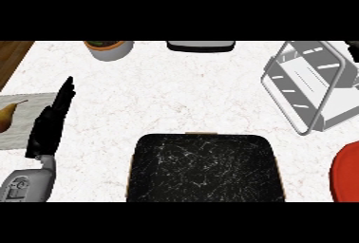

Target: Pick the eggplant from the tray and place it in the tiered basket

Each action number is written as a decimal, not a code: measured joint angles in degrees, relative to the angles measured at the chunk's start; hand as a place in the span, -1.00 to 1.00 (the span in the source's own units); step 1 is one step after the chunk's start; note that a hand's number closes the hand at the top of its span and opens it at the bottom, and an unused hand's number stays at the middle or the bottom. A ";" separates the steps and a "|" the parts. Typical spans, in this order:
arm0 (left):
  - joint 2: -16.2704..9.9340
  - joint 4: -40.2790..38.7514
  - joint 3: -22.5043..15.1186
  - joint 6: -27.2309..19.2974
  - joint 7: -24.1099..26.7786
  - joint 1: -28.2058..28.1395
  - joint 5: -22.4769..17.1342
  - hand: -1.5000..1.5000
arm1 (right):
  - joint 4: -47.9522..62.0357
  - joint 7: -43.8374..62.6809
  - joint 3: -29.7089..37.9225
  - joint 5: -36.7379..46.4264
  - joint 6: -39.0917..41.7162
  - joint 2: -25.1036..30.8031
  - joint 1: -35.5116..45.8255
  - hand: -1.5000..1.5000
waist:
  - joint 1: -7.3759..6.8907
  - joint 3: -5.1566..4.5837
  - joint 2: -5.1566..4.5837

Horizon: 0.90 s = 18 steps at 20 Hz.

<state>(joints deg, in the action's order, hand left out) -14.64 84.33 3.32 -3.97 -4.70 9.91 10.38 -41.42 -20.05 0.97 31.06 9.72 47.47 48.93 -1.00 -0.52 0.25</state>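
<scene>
Bare tray, no eggplant to be seen, one hand resting at the left.

Nearest, the dark tray (204,168) lies with nothing on it; the eggplant shows nowhere, neither there nor in the wire basket (313,85) far right, so I cannot tell where it is. The left hand (51,121) stands at the left edge, fingers straight and together, holding nothing, likely idle. A pear (7,115) on a mat, a red plate (346,173) and a far pot (108,48) sit clear of any path.
</scene>
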 measured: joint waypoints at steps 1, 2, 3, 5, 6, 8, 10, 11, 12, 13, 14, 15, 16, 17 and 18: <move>0.13 -0.38 0.06 -0.02 0.27 0.15 -0.03 0.00 | 1.69 -0.15 0.29 -0.15 0.88 -0.08 0.27 -1.00 | -0.02 0.02 -0.03; -0.04 -0.85 0.31 0.10 0.65 0.30 -0.06 0.00 | 2.88 -0.59 0.43 -0.09 1.34 -0.19 0.14 -1.00 | 0.07 0.05 -0.03; -0.15 -0.27 0.33 0.34 0.49 0.04 -0.17 0.00 | 4.78 -1.37 0.85 -0.10 1.45 -0.30 0.51 -1.00 | -0.12 0.10 -0.06; 0.19 0.01 -0.03 0.39 0.28 -0.09 0.02 0.00 | 8.44 -3.13 1.97 -0.41 1.39 -0.64 1.18 -1.00 | -0.32 0.20 -0.15; 0.22 0.41 0.01 0.29 -0.30 0.09 0.09 0.00 | 9.73 -4.13 2.85 -1.03 1.16 -1.03 1.07 -1.00 | -0.28 0.25 -0.17; 0.24 0.52 0.10 0.27 0.09 -0.40 0.24 0.00 | 11.95 -4.80 4.42 -2.16 1.56 -1.71 2.19 -1.00 | -0.19 0.36 -0.16; 0.35 0.68 0.18 0.43 0.71 -1.19 0.14 0.00 | 13.70 -5.67 6.22 -3.45 0.99 -2.52 2.87 -1.00 | -0.14 0.43 -0.19; 0.17 -0.23 0.58 0.54 1.05 -0.56 0.06 0.00 | 14.22 -6.30 7.08 -4.11 0.65 -2.86 3.07 -1.00 | -0.03 0.44 -0.24; 0.22 -0.01 0.60 0.48 0.76 -0.52 0.17 0.00 | 14.59 -6.13 7.91 -4.76 0.88 -2.84 3.86 -1.00 | -0.02 0.47 -0.28; -0.01 0.31 0.70 0.80 0.60 -0.68 0.08 0.00 | 14.94 -6.27 8.88 -5.50 0.55 -2.95 4.42 -1.00 | -0.07 0.49 -0.34; 0.01 0.09 0.65 0.92 0.54 -0.48 0.14 0.00 | 16.03 -6.84 9.79 -6.02 0.44 -2.65 5.17 -1.00 | -0.22 0.51 -0.46; -0.18 0.16 0.83 0.93 0.09 -0.23 0.24 0.00 | 16.37 -6.90 10.71 -6.69 0.83 -1.90 5.75 -1.00 | -0.16 0.53 -0.49; -0.06 -0.18 0.94 0.78 0.17 0.14 0.33 0.00 | 16.77 -6.83 11.55 -7.25 1.00 -1.22 6.38 -1.00 | -0.10 0.54 -0.52; 0.17 -0.46 0.82 0.77 0.13 0.29 0.40 0.00 | 17.12 -6.63 12.26 -7.67 1.39 -0.33 6.98 -1.00 | -0.05 0.54 -0.53; 0.07 -0.31 0.99 0.97 0.15 -0.01 0.27 0.00 | 17.82 -6.23 12.94 -8.00 1.55 0.43 7.49 -1.00 | -0.10 0.54 -0.55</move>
<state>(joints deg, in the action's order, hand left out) -14.57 84.02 4.31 -3.00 -4.55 9.90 10.65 -23.60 -26.29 13.91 23.06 11.27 47.91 56.42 -1.11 0.01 -0.29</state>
